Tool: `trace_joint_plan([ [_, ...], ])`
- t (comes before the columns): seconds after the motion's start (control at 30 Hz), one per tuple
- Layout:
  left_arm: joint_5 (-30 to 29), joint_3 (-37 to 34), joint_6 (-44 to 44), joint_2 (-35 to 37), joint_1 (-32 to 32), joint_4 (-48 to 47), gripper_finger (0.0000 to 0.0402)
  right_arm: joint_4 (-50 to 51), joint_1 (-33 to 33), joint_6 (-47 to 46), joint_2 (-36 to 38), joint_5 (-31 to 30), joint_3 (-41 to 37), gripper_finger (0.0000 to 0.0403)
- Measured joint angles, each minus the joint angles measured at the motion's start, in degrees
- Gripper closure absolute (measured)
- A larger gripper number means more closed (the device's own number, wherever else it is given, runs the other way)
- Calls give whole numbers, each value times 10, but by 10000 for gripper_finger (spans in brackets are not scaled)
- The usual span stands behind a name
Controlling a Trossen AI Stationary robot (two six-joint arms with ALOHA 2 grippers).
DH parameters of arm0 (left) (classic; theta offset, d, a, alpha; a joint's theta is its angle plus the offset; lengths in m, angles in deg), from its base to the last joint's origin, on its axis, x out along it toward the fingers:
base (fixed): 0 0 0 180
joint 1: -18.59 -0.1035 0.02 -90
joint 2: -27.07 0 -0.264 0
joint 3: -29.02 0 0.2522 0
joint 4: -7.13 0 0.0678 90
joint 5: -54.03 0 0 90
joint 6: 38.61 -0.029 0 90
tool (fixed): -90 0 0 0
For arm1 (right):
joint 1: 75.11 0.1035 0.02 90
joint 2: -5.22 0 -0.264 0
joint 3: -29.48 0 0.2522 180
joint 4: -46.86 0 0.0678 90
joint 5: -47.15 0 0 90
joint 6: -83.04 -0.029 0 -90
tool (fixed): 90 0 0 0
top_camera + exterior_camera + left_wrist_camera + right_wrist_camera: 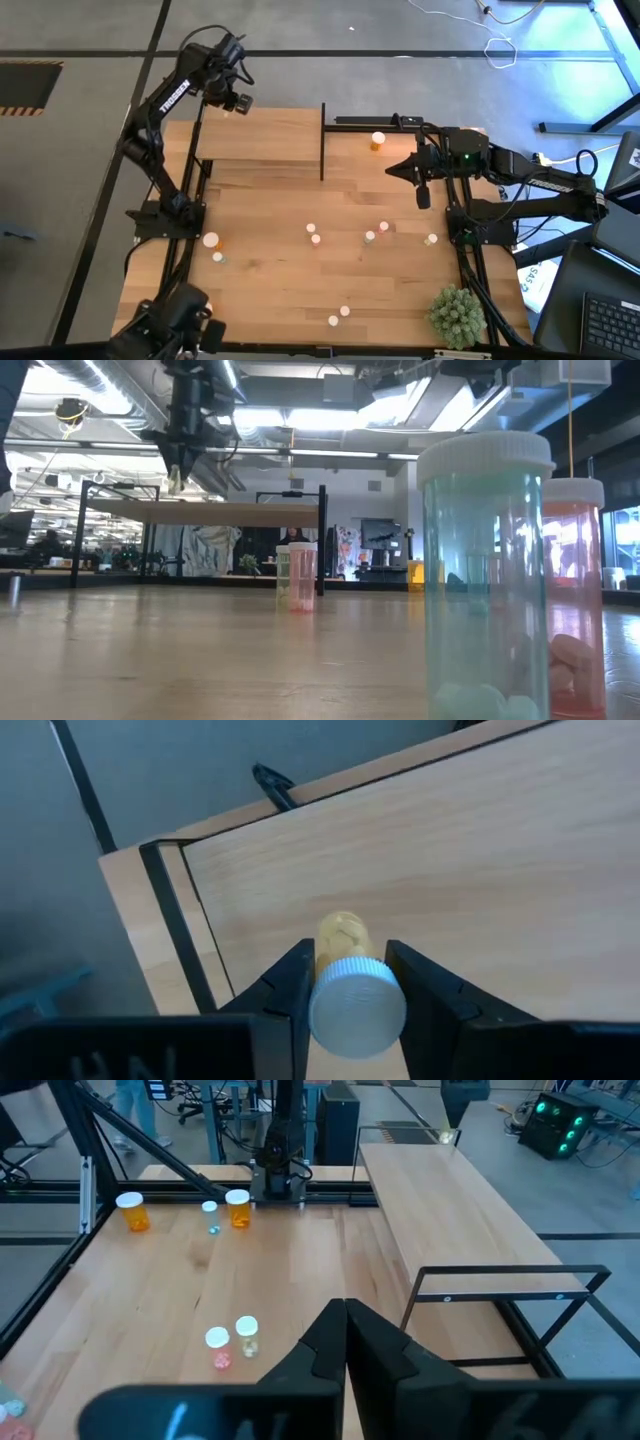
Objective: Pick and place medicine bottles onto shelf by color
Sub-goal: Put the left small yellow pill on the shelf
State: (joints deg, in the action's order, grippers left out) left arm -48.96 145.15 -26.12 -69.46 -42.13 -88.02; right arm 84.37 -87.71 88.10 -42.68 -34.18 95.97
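Over the shelf's (260, 135) far left corner we find the left gripper (233, 100), its fingers (285, 990) clamped on a yellow-orange medicine bottle (345, 982) with a white cap; the bottle sits between the two fingers, cap toward the wrist, body pointing at the shelf's wooden top near its black edge rail. From the low view we cannot tell whether the bottle touches the shelf surface.

We list the right gripper (422, 190) above the desk (300, 290) just beyond the shelf's right end, fingers pressed together with nothing between them.

On the far part of the desk, right of the shelf, stands one orange bottle (377, 141) with a white cap.

On the rest of the desk we count: two orange bottles (211, 241) and a smaller one (218, 258) near the left edge; a pair (313, 234) at the middle; a further pair (376, 232) right of them; one (431, 240) near the right edge; two (339, 315) toward the near edge.

At the near right corner sits a spiky green plant ball (457, 315).
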Motion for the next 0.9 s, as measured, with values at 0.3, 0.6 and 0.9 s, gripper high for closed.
trace_joint_plan([
  [0.3, 0, 0, 9, -14, -30, -3, 301, -1, 0, 0, 0, 0, 0, 390],
  [0.6, 4, 0, 9, -14, -46, -2, 301, -4, 0, 1, 0, 0, 0, 390],
  [0.9, 20, -4, 35, -14, -47, 14, 301, -4, 0, 2, 0, -1, 0, 390],
])
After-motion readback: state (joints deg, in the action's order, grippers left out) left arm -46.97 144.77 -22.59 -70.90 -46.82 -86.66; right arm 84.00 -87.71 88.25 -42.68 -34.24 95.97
